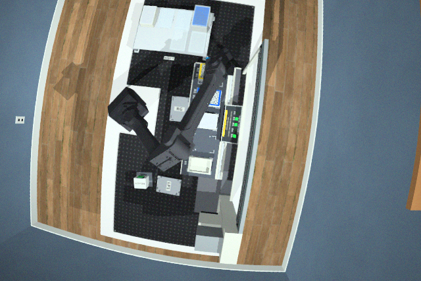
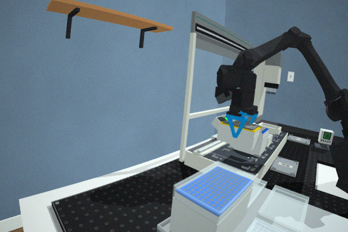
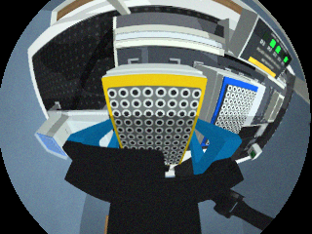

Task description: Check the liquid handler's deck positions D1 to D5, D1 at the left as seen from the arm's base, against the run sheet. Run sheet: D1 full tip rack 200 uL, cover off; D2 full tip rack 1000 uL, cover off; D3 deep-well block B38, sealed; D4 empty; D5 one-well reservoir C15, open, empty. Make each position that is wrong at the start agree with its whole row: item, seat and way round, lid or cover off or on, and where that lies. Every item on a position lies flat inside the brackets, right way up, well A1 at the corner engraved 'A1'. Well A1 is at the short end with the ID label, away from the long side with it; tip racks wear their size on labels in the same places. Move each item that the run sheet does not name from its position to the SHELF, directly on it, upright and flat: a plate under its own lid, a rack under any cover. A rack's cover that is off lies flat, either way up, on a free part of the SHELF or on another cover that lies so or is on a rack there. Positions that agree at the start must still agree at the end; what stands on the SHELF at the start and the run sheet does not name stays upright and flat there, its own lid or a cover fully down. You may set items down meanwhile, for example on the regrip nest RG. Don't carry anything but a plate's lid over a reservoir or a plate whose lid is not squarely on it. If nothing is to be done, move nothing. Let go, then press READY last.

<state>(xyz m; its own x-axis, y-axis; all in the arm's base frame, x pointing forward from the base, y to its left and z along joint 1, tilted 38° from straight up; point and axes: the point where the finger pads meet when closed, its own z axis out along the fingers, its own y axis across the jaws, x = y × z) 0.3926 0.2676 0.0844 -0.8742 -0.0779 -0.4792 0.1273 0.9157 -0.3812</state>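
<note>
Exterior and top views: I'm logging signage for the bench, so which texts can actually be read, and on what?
"READY": small white box with a green button.
"RG": grey square nest plate.
Label strip below the pale shelf tray: too blurred.
Second grey plate by the button box: marking unreadable.

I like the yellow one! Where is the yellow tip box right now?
In the side view, the yellow tip box is in the gripper, low over the deck's near end, beside the blue tip box.
</note>
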